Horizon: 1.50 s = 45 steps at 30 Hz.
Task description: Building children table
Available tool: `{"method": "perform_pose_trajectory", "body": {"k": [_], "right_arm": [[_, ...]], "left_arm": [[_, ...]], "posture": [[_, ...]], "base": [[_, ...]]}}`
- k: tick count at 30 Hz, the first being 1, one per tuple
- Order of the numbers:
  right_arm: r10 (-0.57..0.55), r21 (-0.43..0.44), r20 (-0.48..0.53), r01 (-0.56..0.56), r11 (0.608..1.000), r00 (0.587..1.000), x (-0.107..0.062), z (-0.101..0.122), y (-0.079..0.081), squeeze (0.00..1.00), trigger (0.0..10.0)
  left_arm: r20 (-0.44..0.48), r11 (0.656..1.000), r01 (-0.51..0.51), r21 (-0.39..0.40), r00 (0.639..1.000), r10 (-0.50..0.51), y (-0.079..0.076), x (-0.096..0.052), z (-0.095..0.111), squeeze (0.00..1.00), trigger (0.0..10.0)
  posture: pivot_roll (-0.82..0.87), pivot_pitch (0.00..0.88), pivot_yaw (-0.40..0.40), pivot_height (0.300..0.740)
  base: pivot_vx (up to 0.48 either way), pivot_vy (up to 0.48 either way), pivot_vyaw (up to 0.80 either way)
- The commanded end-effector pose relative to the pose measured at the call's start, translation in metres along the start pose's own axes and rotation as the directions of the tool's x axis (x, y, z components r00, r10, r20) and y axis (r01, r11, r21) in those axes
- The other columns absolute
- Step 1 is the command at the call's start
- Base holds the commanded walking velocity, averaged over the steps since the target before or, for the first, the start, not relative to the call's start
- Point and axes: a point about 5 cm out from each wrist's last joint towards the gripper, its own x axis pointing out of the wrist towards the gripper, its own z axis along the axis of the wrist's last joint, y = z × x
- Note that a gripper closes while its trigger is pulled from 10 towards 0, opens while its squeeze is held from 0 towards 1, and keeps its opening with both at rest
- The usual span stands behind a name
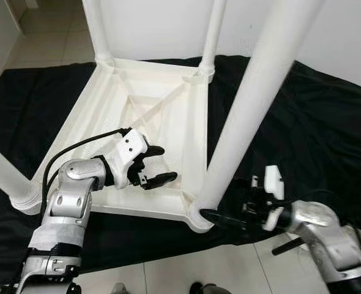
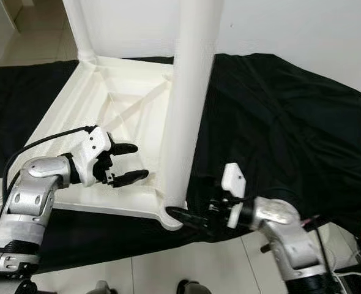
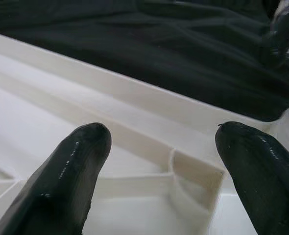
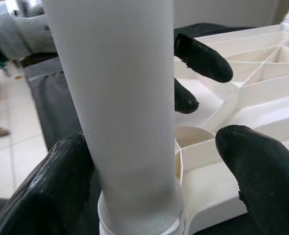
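Note:
A white plastic children's table (image 1: 150, 110) lies upside down on a black cloth (image 1: 303, 122), its legs pointing up. My left gripper (image 1: 167, 163) hovers open over the ribbed underside near the front rim, nothing between its fingers (image 3: 71, 166). My right gripper (image 1: 220, 208) sits at the base of the near right leg (image 1: 254, 104), where that leg enters the corner socket. In the right wrist view the leg (image 4: 120, 98) stands between the fingers; one finger (image 4: 56, 186) lies against it and the other (image 4: 262, 166) stays apart, so the gripper is open.
Two more legs (image 1: 96, 27) (image 1: 213, 30) rise at the far corners, and another (image 1: 3, 171) stands at the near left corner. Pale floor tiles (image 1: 186, 269) run along the cloth's front edge. A white wall (image 1: 346, 30) is behind.

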Motion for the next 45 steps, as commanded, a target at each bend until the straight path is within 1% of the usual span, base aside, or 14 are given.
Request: {"method": "perform_pose_trajectory", "body": {"k": [1,4,6,10,11,14,19,24,27,28,31,38,40,45], "right_arm": [[-0.152,-0.019,-0.047,0.151,0.988,0.987,0.003,-0.006,-0.013,0.0,10.0],[-0.167,-0.015,-0.048,0.166,0.986,0.985,0.003,-0.007,-0.014,0.0,10.0],[-0.202,-0.018,-0.061,0.201,0.979,0.977,0.004,-0.011,-0.016,0.0,10.0],[-0.232,-0.017,-0.07,0.231,0.973,0.97,0.002,-0.014,-0.019,0.0,10.0],[-0.251,-0.022,-0.073,0.25,0.968,0.965,0.002,-0.015,-0.021,0.0,10.0],[-0.288,-0.033,-0.076,0.286,0.958,0.955,0.001,-0.018,-0.026,0.0,10.0],[-0.299,-0.037,-0.07,0.297,0.954,0.952,0.002,-0.018,-0.027,0.0,10.0],[-0.307,-0.04,-0.057,0.305,0.952,0.95,0.004,-0.018,-0.024,0.0,10.0],[-0.245,0.016,-0.011,0.245,0.969,0.97,0.008,-0.015,-0.014,0.0,10.0],[-0.245,0.016,-0.011,0.245,0.969,0.97,0.008,-0.015,-0.014,0.0,10.0],[-0.195,0.064,0.031,0.193,0.979,0.98,0.011,-0.012,-0.004,0.0,10.0],[-0.18,0.085,0.049,0.176,0.981,0.982,0.012,-0.011,-0.001,0.0,10.0],[-0.161,0.1,0.054,0.155,0.983,0.986,0.012,-0.01,0.001,0.0,10.0],[-0.147,0.106,0.059,0.14,0.984,0.987,0.013,-0.009,0.002,0.0,10.0]], "left_arm": [[-0.017,0.977,-0.213,-0.001,0.977,0.213,0.009,-0.004,-0.003,0.0,10.0],[-0.016,0.975,-0.221,-0.004,0.975,0.221,0.009,-0.004,-0.003,0.0,10.0],[-0.017,0.971,-0.238,-0.008,0.971,0.238,0.012,-0.007,-0.003,0.0,10.0],[-0.011,0.973,-0.231,-0.006,0.973,0.231,0.013,-0.011,-0.002,0.0,10.0],[-0.011,0.974,-0.225,-0.018,0.974,0.225,0.014,-0.013,-0.002,0.0,10.0],[-0.019,0.977,-0.214,0.0,0.977,0.214,0.015,-0.017,-0.003,0.0,10.0],[-0.029,0.976,-0.218,0.005,0.976,0.218,0.015,-0.017,-0.005,0.0,10.0],[-0.031,0.973,-0.23,0.004,0.973,0.23,0.015,-0.013,-0.006,0.0,10.0],[-0.024,0.971,-0.239,-0.001,0.971,0.239,0.016,-0.012,-0.005,0.0,10.0],[-0.024,0.971,-0.239,-0.001,0.971,0.239,0.016,-0.012,-0.005,0.0,10.0],[-0.012,0.971,-0.238,-0.004,0.971,0.238,0.015,-0.011,-0.003,0.0,10.0],[-0.008,0.972,-0.234,-0.005,0.972,0.234,0.013,-0.012,-0.003,0.0,10.0],[-0.006,0.972,-0.235,-0.003,0.972,0.235,0.013,-0.013,-0.003,0.0,10.0],[-0.005,0.971,-0.239,-0.001,0.971,0.239,0.014,-0.013,-0.002,0.0,10.0]], "posture": [[0.06,0.12,-0.029,0.74],[0.06,0.121,-0.029,0.74],[0.06,0.121,-0.03,0.74],[0.05,0.119,-0.029,0.74],[0.05,0.119,-0.029,0.74],[0.05,0.119,-0.029,0.74],[0.05,0.118,-0.029,0.74],[0.04,0.121,-0.027,0.74],[0.04,0.13,-0.026,0.74],[0.04,0.13,-0.026,0.74],[0.04,0.132,-0.026,0.74],[0.04,0.135,-0.024,0.74],[0.04,0.136,-0.023,0.74],[0.04,0.136,-0.023,0.74]], "base": [[0.0,0.0,0.0],[0.0,0.0,0.0],[0.0,0.0,0.0],[0.0,0.0,0.0],[0.0,0.0,0.0],[0.0,0.0,0.0],[0.0,0.0,0.0],[0.0,0.0,0.0],[0.0,0.0,0.0],[0.0,0.0,0.0],[0.0,0.0,0.0],[0.0,0.0,0.0],[0.0,0.0,0.0],[0.0,0.0,0.0]]}}
